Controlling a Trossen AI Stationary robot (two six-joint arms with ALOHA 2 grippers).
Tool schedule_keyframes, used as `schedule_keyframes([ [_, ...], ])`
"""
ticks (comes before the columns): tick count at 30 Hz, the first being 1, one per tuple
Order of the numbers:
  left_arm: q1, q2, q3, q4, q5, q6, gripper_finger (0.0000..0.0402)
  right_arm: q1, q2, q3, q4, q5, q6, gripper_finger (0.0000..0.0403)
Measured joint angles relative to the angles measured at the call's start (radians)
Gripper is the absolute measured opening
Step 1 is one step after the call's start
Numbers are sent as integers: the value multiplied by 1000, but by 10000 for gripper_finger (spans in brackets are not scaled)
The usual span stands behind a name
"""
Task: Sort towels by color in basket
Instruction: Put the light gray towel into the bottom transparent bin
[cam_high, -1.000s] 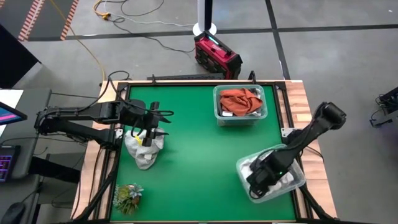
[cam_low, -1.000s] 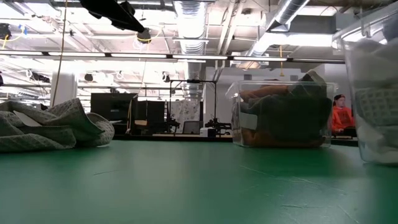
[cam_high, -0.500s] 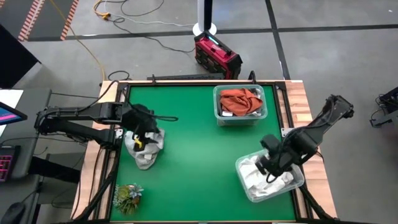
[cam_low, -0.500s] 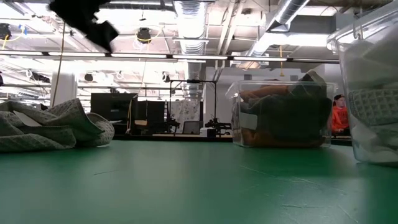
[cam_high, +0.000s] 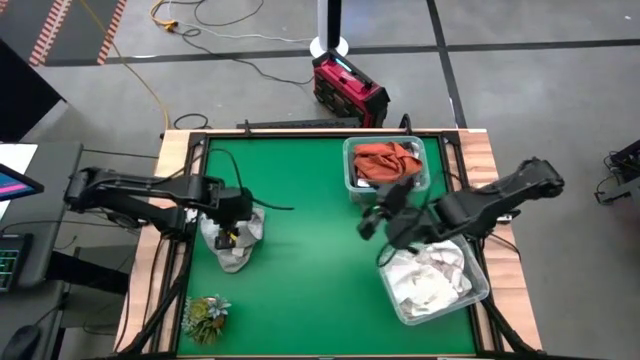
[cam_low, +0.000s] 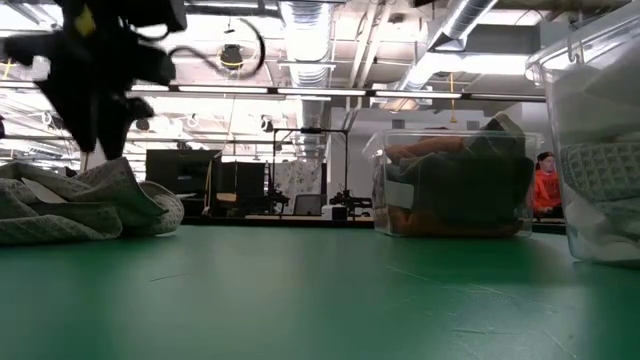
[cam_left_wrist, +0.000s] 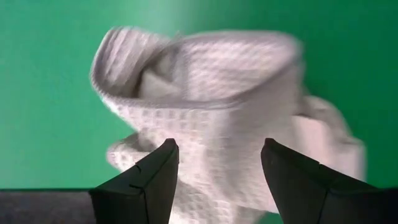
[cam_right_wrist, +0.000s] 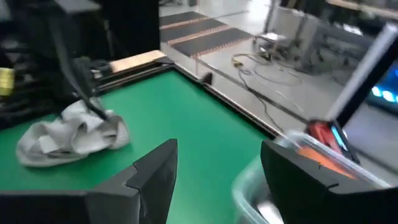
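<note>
My left gripper (cam_high: 231, 228) (cam_left_wrist: 217, 147) (cam_low: 93, 140) is open and points down over a crumpled pile of white and pale grey waffle towels (cam_high: 233, 243) (cam_left_wrist: 211, 112) (cam_low: 85, 205) lying at the table's left side. My right gripper (cam_high: 381, 213) (cam_right_wrist: 219, 147) is open and hangs in the air between two clear baskets. The far basket (cam_high: 387, 168) (cam_low: 455, 185) holds the rust-orange towel (cam_high: 388, 160). The near right basket (cam_high: 437, 280) (cam_low: 600, 150) holds white towels (cam_high: 428, 282).
A small green leafy tuft (cam_high: 205, 318) lies at the near left corner. The green mat (cam_high: 310, 250) is bare between the towel pile and the baskets. Wooden rails (cam_high: 482, 160) frame the table. A red device (cam_high: 348, 88) stands on the floor beyond.
My right gripper rose out of the near right basket and swung toward the table's middle, leaving the white towels inside; the basket shifted slightly. My left gripper came down and a little toward the near edge, to just over the towel pile.
</note>
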Motion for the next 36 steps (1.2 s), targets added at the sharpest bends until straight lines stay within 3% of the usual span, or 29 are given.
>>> schedule_keyframes([
  [5, 0, 59, -90, 90, -52, 2, 219, -65, 90, 0, 129, -147, -126, 260],
  [9, -18, 102, -72, 109, -65, 13, 207, -107, 127, 0, 128, -227, -129, 260],
  [13, -63, 79, -69, 161, -108, 56, 133, -118, 125, -10, 131, -247, -132, 260],
  [16, -77, 52, -68, 178, -134, 94, 38, -112, 123, -11, 125, -257, -142, 260],
  [18, -78, 28, -67, 186, -141, 100, 13, -103, 123, -12, 128, -257, -155, 260],
  [24, -78, -65, 3, 229, -174, 120, 3, -61, 126, -12, 134, -284, -206, 260],
  [29, -78, -163, 34, 482, -174, 253, 3, -31, 143, -12, 283, -340, -308, 260],
  [36, -78, -179, 35, 881, 36, 518, 3, -66, 243, -12, 668, -333, -678, 260],
])
